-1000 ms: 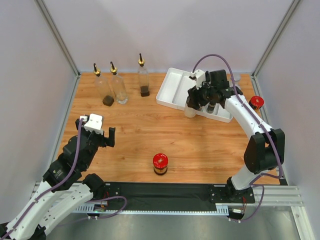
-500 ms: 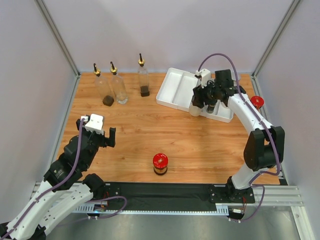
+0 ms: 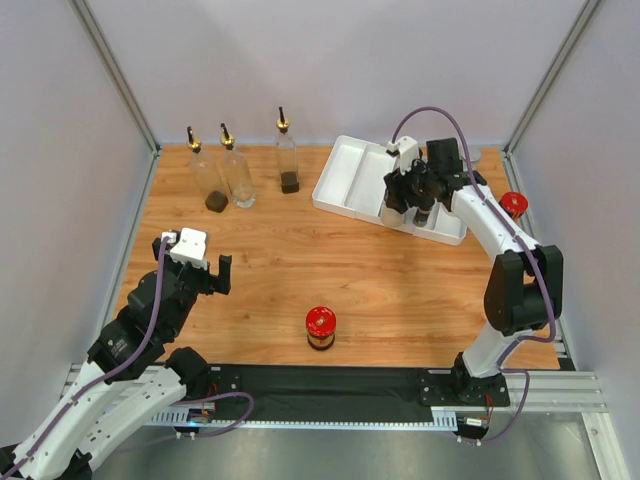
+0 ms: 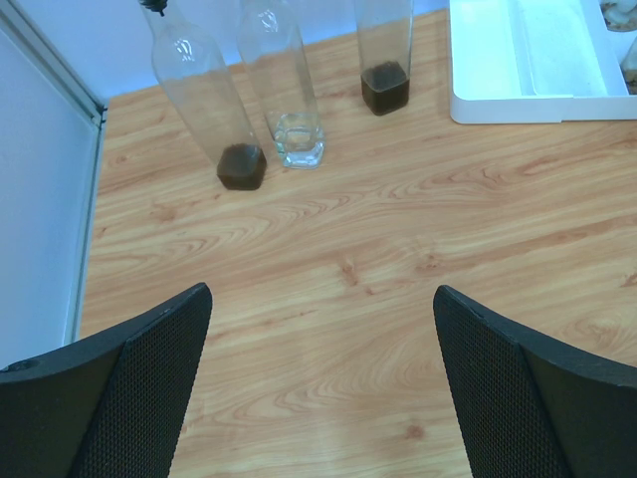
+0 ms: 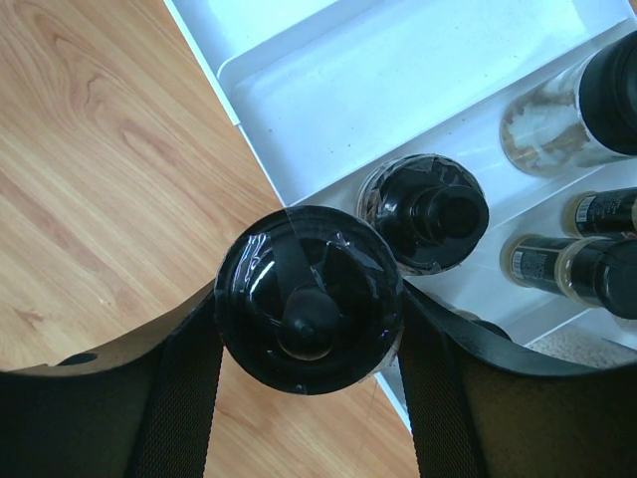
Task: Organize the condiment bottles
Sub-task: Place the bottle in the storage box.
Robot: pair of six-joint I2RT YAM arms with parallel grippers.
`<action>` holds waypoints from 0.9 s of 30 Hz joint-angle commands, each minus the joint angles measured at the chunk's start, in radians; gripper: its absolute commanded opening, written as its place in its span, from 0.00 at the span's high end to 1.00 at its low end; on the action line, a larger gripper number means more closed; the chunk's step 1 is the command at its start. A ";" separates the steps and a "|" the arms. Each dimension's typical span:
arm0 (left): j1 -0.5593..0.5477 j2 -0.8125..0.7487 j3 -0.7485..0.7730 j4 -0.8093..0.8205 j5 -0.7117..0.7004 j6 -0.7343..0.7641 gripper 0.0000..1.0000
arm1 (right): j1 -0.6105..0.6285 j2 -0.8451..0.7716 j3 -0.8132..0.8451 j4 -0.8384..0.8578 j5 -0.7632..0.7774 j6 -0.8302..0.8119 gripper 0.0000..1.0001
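Over the near rim of the white tray point(image 5: 328, 90), our right fingers point(image 5: 179, 398) are clamped on an upright black-capped jar point(image 5: 309, 299). It hangs just beside a second jar point(image 5: 428, 214) standing inside. Our right arm reaches forward, wrist slanting down. Our left fingers point(image 4: 129, 398) hover spread wide above the counter point(image 4: 348, 249).

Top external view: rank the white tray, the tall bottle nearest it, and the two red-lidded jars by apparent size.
1. white tray
2. tall pourer bottle
3. front red-lidded jar and right-edge red-lidded jar: unranked. The front one looks bigger but sits nearer the camera.
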 commanded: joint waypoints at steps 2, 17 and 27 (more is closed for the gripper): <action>0.004 -0.003 -0.002 0.027 0.001 0.015 0.00 | -0.003 0.017 0.064 0.121 0.031 -0.045 0.95; 0.004 0.005 -0.002 0.027 -0.001 0.015 0.00 | -0.004 0.097 0.070 0.262 0.103 -0.076 0.95; 0.004 0.010 -0.002 0.029 -0.001 0.015 0.00 | -0.004 0.134 0.032 0.277 0.115 -0.050 0.90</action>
